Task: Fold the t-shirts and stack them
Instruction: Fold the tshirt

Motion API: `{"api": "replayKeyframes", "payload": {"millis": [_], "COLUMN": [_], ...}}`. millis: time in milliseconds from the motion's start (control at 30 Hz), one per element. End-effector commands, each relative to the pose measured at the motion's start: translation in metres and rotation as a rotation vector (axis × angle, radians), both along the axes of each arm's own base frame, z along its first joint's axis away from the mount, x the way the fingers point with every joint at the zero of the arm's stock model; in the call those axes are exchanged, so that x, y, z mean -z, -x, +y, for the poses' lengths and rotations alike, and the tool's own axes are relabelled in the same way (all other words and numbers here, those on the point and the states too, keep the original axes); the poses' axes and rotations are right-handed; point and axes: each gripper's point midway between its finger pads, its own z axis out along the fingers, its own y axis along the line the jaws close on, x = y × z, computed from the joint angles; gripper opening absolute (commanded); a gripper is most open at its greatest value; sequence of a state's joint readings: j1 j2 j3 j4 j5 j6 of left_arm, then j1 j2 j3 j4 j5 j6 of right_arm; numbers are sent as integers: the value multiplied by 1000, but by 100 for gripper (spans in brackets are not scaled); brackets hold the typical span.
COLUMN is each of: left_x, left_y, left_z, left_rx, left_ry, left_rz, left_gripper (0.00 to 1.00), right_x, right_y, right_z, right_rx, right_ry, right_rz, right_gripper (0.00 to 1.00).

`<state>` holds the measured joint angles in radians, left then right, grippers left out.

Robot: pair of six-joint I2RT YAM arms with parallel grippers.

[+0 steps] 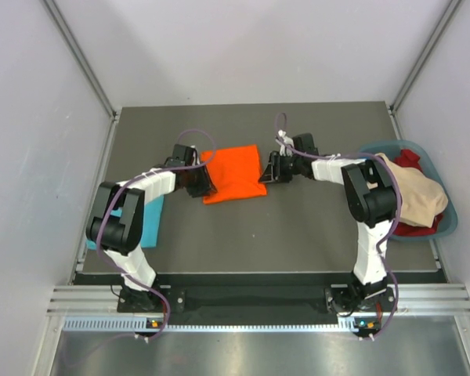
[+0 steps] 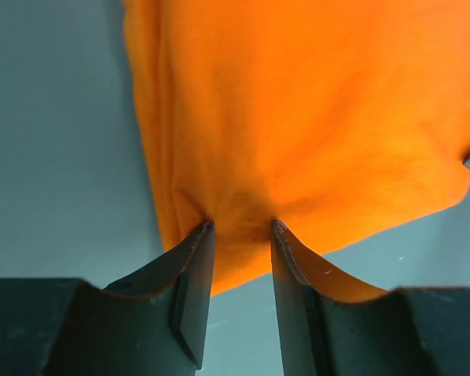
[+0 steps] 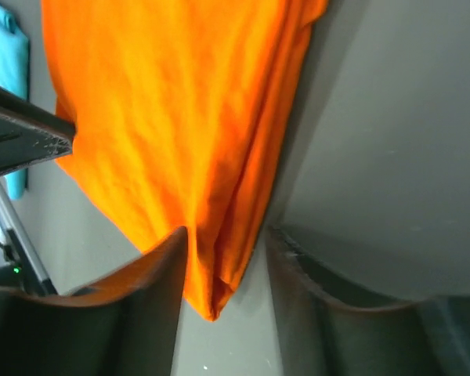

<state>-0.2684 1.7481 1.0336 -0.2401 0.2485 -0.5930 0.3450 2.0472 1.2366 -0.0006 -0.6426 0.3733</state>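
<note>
The orange t-shirt (image 1: pixel 233 174) lies folded into a rough rectangle in the middle of the dark table (image 1: pixel 298 235). My left gripper (image 1: pixel 204 185) is at its left edge. In the left wrist view the left gripper (image 2: pixel 241 227) is open, with its tips resting on the near edge of the orange t-shirt (image 2: pixel 313 117). My right gripper (image 1: pixel 268 171) is at the shirt's right edge. In the right wrist view the right gripper (image 3: pixel 225 233) is open, and a corner of the orange t-shirt (image 3: pixel 164 117) lies loose between its jaws. The turquoise t-shirt (image 1: pixel 150 215) lies folded at the left, partly hidden under my left arm.
A blue basket (image 1: pixel 448 223) at the table's right edge holds a beige cloth (image 1: pixel 415 196) and a red cloth (image 1: pixel 411 159). White walls and metal posts enclose the table. The right arm's elbow stands close to the basket.
</note>
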Motion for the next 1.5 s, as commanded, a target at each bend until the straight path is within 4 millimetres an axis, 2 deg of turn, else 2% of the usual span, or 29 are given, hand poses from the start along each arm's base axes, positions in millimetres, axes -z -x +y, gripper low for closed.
{"api": "replayKeyframes", "payload": {"millis": [0,33,133,200,267,367,400,433,467,533,600,700,767,867,967,1100,1300,1467], "left_x": [8,11,17,5,-16,-42,-44,-48,-49,-52,-46,-39,-33,-25,-12,3,9,15], "left_y": [6,10,21,20,13,-6,-8,-18,-24,-33,-40,-49,-56,-64,-69,-77,-90,-95], "left_z": [14,19,30,25,20,26,27,28,35,36,42,44,41,34,29,36,48,50], "left_rx": [-35,-46,-74,-69,-62,-51,-24,-17,-22,14,28,55,72,109,129,96,78,102], "left_ry": [-62,-82,-121,-79,-46,-24,-24,-22,-21,-8,1,19,26,58,79,37,-45,-74], "left_rz": [-2,6,30,13,-36,-101,-103,-115,-120,-133,-129,-159,-173,-191,-182,-161,-165,-159], "left_gripper": [40,40,40,41,43,51,54,54,55,57,57,59,59,59,59,59,59,59], "right_x": [29,36,43,38,33,23,21,18,10,3,-10,-27,-38,-47,-50,-49,-50,-53], "right_y": [22,30,35,39,45,45,45,44,42,43,43,43,44,45,47,50,52,51], "right_z": [-7,-10,-21,-21,-22,-22,-22,-22,-21,-22,-24,-24,-24,-25,-26,-26,-26,-26], "right_rx": [5,13,55,51,39,35,35,36,40,41,53,63,64,63,63,58,57,56], "right_ry": [103,112,156,150,146,135,135,132,127,123,115,103,92,84,82,80,75,70], "right_rz": [35,52,54,47,43,18,12,5,-16,-29,-56,-88,-109,-131,-139,-140,-142,-148], "right_gripper": [39,31,23,22,23,30,33,41,46,55,62,66,71,72,73,73,73,73]}}
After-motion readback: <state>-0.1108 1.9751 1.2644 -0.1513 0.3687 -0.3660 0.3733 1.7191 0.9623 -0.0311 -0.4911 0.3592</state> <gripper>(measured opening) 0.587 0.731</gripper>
